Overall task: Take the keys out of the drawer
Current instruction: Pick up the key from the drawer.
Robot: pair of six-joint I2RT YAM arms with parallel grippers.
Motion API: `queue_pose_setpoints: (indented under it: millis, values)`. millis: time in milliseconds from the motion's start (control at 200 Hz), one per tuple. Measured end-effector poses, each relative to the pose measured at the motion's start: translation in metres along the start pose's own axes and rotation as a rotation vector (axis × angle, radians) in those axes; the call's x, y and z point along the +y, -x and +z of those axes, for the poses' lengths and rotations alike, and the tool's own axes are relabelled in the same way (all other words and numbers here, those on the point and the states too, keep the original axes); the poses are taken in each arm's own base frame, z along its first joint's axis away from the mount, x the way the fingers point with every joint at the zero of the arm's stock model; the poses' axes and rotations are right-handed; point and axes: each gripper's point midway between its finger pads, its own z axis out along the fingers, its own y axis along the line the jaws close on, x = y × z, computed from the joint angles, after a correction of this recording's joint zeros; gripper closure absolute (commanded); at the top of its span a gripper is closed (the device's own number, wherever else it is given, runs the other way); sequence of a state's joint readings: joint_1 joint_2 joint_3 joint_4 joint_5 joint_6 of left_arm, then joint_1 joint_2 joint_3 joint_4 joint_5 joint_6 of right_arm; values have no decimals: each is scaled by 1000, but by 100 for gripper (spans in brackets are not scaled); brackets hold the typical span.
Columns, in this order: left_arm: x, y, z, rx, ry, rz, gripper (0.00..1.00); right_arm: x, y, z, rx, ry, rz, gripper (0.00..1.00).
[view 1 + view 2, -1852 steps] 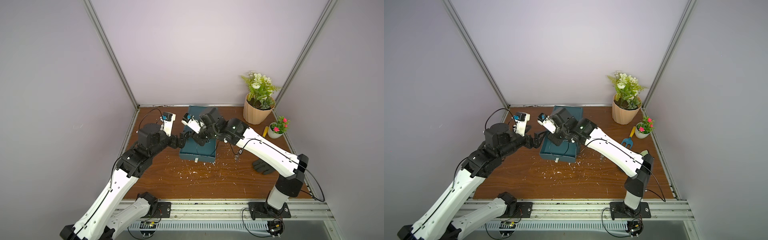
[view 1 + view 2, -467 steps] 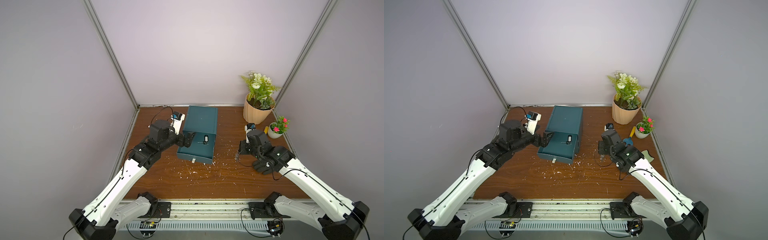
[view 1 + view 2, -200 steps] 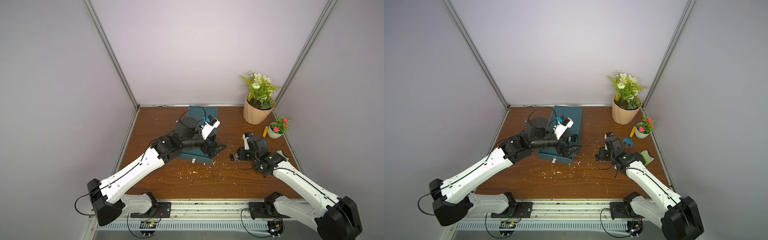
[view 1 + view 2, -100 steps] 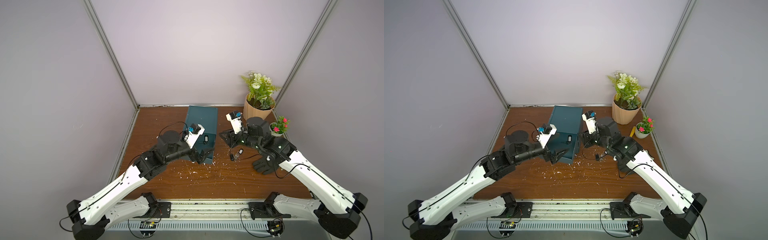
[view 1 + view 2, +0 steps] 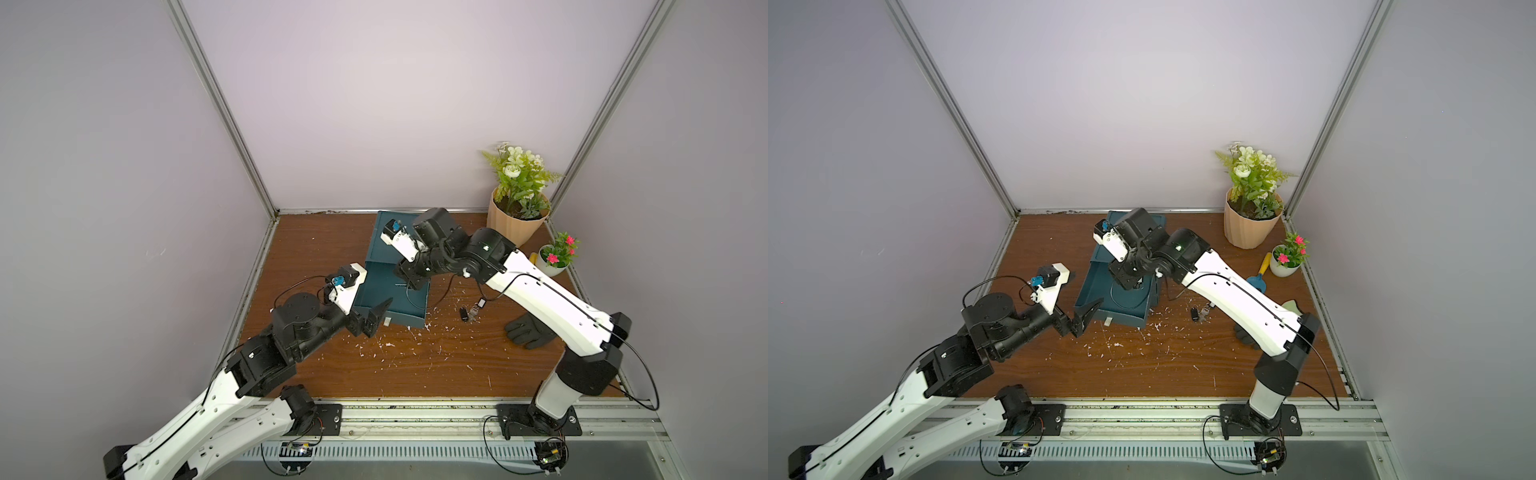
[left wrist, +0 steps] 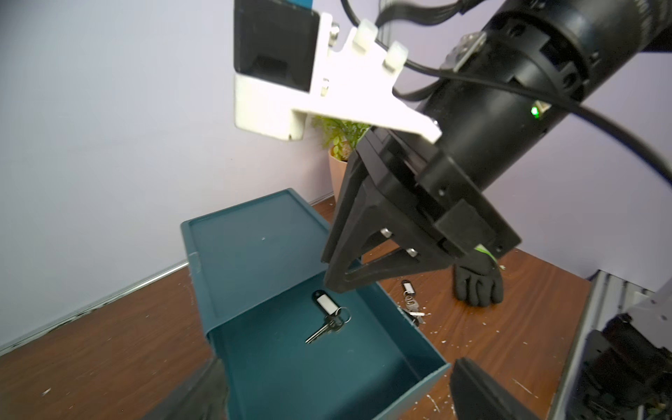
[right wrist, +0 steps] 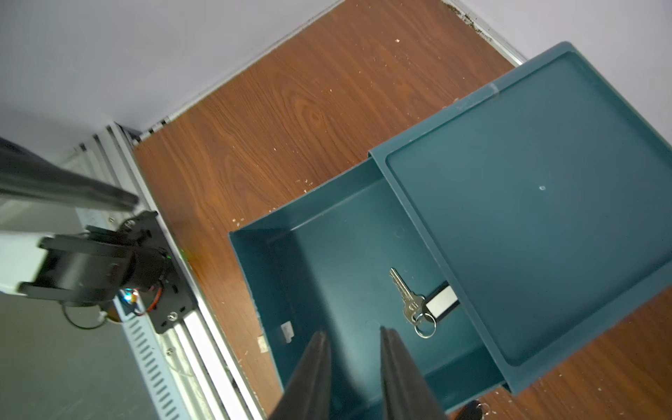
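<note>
The brown wood-grain tabletop is strewn with small white flecks, thickest in front of the teal cabinet. It is closed in by pale lilac walls with aluminium posts in the two back corners. An aluminium rail along the near edge carries both arm bases. The cabinet stands near the middle of the back wall, and its drawer is pulled out toward the rail. One bunch of keys, with a black tag bearing a white label, lies flat on the drawer floor close under the cabinet's front edge. A second bunch lies on the bare wood just beside the drawer's right side, between it and a black glove. The right gripper hangs over the drawer with its jaws partly apart and nothing between them. The left gripper sits at the drawer's front left corner, spread wide and empty. In the back right corner stand a peach pot of green and white flowers and a small white pot with pink blooms. A blue trowel with a yellow handle lies near them.
</note>
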State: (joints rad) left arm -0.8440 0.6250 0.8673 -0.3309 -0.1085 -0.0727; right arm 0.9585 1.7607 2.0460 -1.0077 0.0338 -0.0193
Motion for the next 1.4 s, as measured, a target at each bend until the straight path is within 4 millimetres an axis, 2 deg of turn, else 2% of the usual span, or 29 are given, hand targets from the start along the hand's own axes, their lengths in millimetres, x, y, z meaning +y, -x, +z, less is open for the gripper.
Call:
queue_pose_setpoints:
  millis: [100,190,310,470,670,891,1016,1161,1396]
  values:
    - [11,-5,-9,7,53,8,1,3,-9,13,89,-37,-82,79]
    - [18,-7,-19,-1,87,13,1,6,-21,23,157,-64,-142,79]
    - [25,-8,-29,-4,119,12,1,3,-37,30,235,-114,-190,74]
    - [30,-11,-38,-1,146,6,1,-3,-47,36,295,-183,-233,73]
    - [34,-17,-42,19,164,7,1,-12,-58,49,359,-274,-260,70]
    - [34,-22,-42,39,162,16,1,-21,-73,74,439,-340,-259,69]
    - [33,-22,-42,44,159,24,1,-23,-78,84,457,-361,-247,69]
    - [34,-20,-45,46,159,27,1,-23,-78,86,454,-370,-225,74]
    - [32,-18,-45,43,147,28,1,-24,-63,82,395,-387,-193,83]
